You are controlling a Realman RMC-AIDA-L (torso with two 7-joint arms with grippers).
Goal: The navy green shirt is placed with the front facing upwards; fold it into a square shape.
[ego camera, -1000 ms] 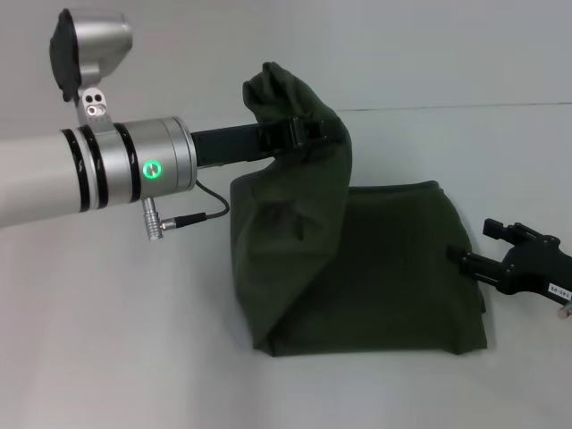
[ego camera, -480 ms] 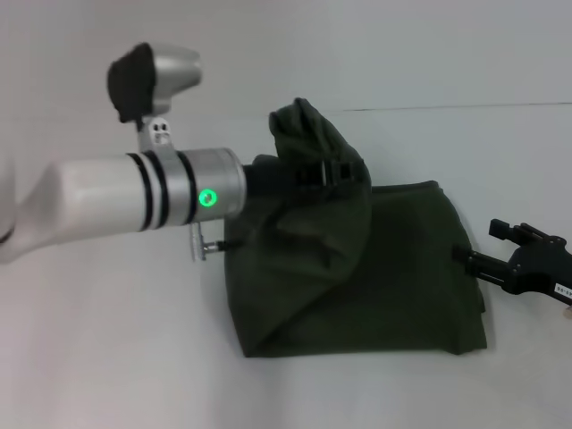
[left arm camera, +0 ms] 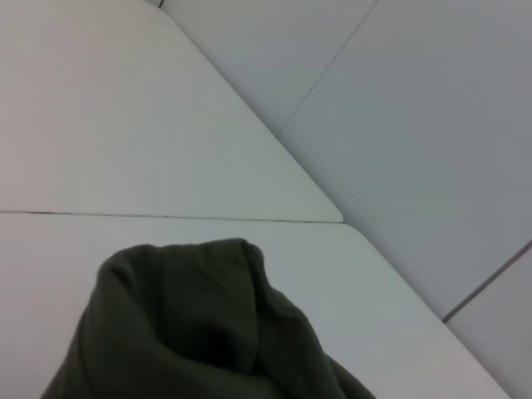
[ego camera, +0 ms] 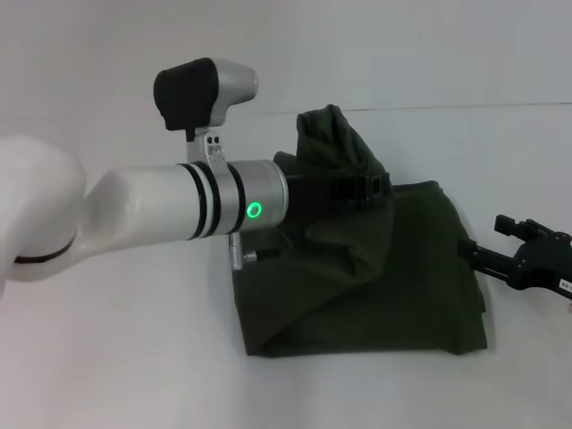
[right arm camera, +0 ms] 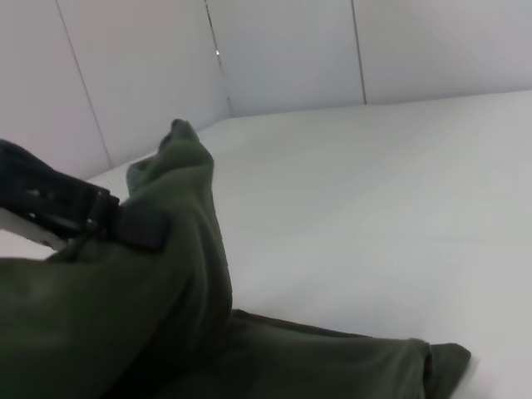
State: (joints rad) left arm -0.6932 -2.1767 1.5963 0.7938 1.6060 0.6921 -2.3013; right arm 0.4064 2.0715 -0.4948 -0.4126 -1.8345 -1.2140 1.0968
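Head view: the navy green shirt (ego camera: 384, 277) lies partly folded on the white table (ego camera: 116, 375), toward the right. The left hand (ego camera: 371, 188) pinches a raised fold of it above the pile. The right hand (ego camera: 527, 259) sits low at the shirt's right edge; it is spread open.

Left wrist view: a bunched peak of cloth (left arm camera: 199, 324).

Right wrist view: the lifted fold (right arm camera: 179, 233) drapes over the left hand (right arm camera: 108, 220).
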